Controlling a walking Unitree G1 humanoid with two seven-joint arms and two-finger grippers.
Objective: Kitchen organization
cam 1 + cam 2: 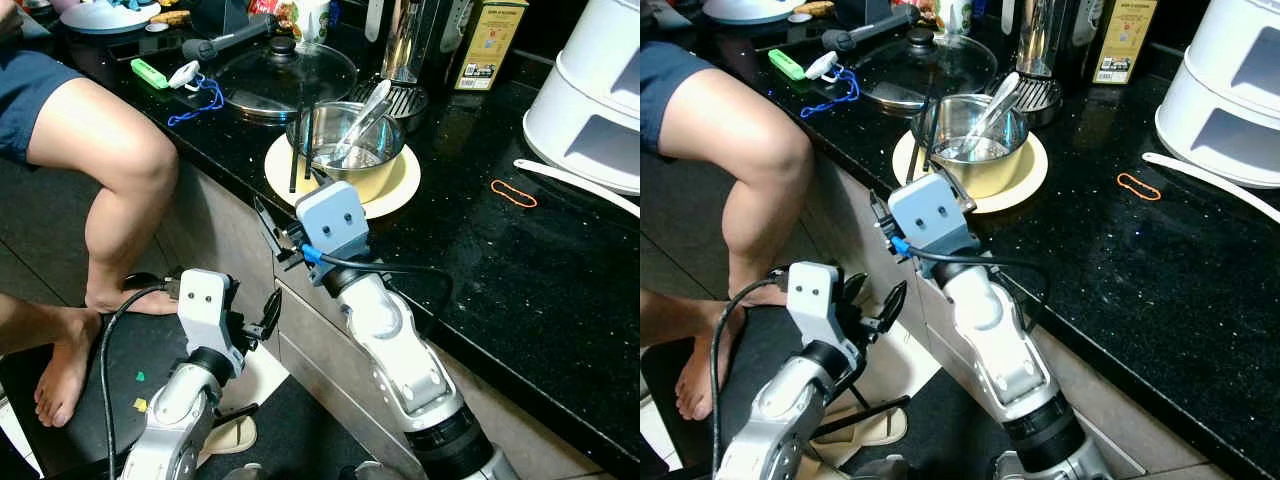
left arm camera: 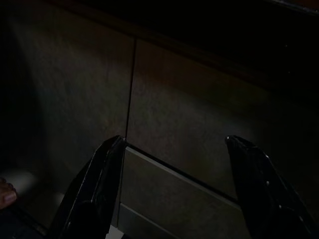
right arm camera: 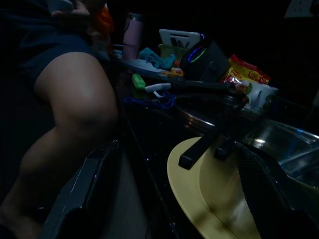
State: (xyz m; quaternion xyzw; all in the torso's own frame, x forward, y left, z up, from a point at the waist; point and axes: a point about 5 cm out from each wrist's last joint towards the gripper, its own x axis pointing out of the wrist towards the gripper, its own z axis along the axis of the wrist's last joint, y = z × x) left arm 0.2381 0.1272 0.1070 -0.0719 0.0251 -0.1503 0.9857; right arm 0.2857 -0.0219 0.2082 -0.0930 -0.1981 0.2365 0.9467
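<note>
A steel bowl (image 1: 345, 140) sat on a pale yellow plate (image 1: 400, 190) near the front edge of the black bench (image 1: 520, 270); a pair of black chopsticks (image 1: 297, 150) leaned against the steel bowl's rim with their ends over the plate's edge, and a pale utensil (image 1: 362, 118) lay slanted inside the bowl. The right gripper (image 3: 174, 199) was raised at the bench edge just in front of the plate, its fingers (image 3: 84, 189) spread apart with nothing between them; in the right wrist view the plate's rim and the chopstick ends lay between the spread fingers. The left gripper (image 2: 174, 194) hung lower, off the bench and facing the grey cabinet front (image 2: 174, 124), its fingers (image 2: 94, 189) likewise apart and empty. Behind the bowl rested a glass pot lid (image 1: 285, 75) with a black knob; to its left lay a blue cord (image 1: 200, 100) and a green lighter (image 1: 150, 73). An orange rubber band (image 1: 514, 193) lay on the bench to the right of the plate, near a white appliance (image 1: 595, 90). A person's bare leg (image 1: 110, 180) stood beside the cabinets on the left, a foot (image 1: 60, 375) on the floor.
</note>
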